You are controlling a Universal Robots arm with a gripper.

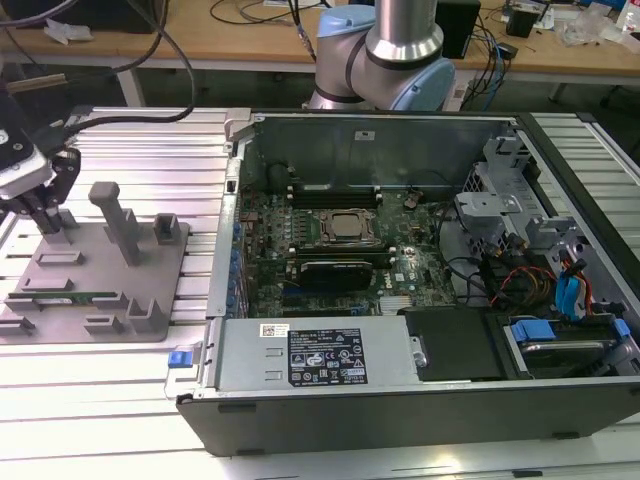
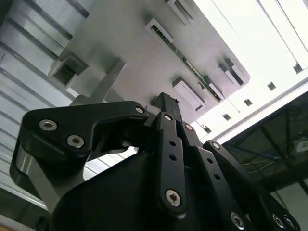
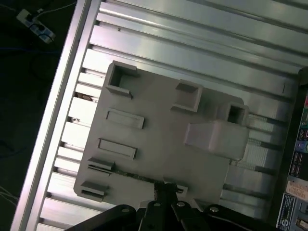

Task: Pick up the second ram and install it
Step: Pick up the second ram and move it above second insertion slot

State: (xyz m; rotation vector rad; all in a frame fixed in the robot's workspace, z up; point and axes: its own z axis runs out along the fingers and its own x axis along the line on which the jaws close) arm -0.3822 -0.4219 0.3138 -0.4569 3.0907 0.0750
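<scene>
Below and just ahead of the gripper, the second ram sits in the gray holder plate, not yet grasped. The fingers are drawn together with nothing between them. In the second wrist view, the stick lies beyond the fingertips and apart from them, its long axis running slantwise across the approach line rather than along it. Judged from the exterior view, the gripper stands beside the stick's length, nearer one end than the middle.
</scene>
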